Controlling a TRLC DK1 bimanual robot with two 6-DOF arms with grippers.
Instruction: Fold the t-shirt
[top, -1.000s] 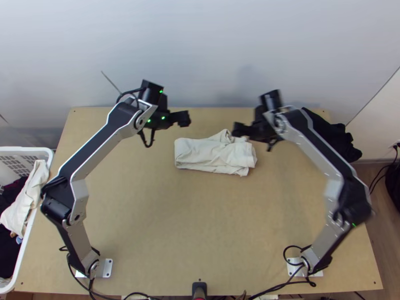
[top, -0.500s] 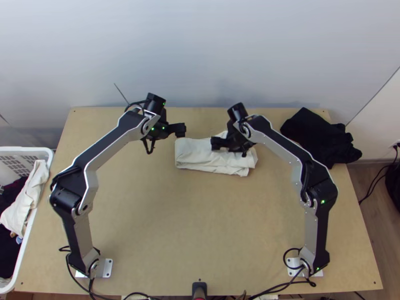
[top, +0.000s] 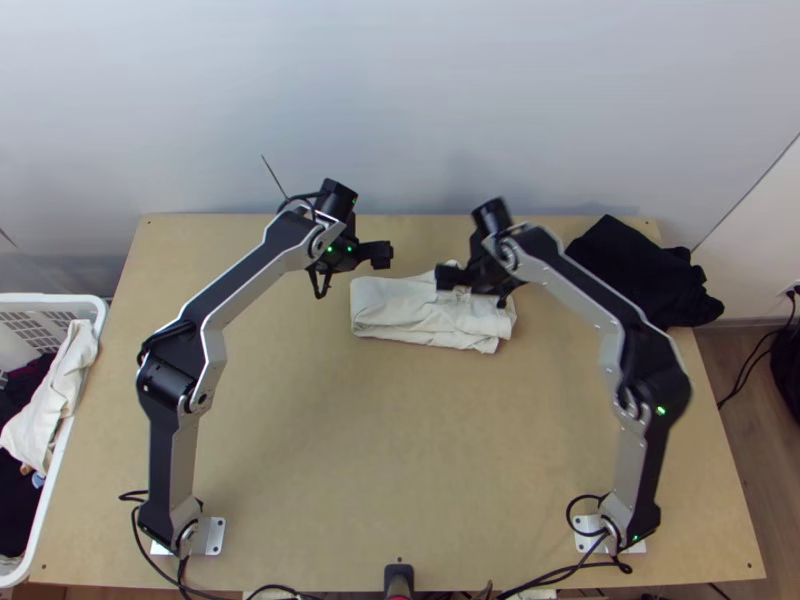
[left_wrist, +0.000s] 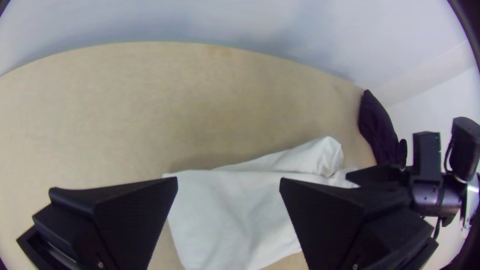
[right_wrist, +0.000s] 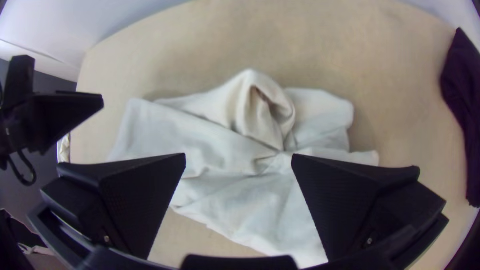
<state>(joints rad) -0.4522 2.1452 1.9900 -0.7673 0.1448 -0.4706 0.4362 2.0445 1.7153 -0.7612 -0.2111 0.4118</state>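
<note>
Beneath the shirt and well out around it spreads the wooden surface. The left arm stands nearer and to the left of the shirt, the right arm nearer and to the right, each bending in toward it. Well to the shirt's left sits the white basket; to its right lies the black cloth, bunched. The shirt itself is folded into a rough oblong, smoother at its left end, rumpled with a raised fold at its right. Left of it, a pale cloth hangs over the basket's side. The left gripper is at the shirt's far side near its left end, fingers wide apart; the right gripper is over the shirt's right part, fingers likewise open.
</note>
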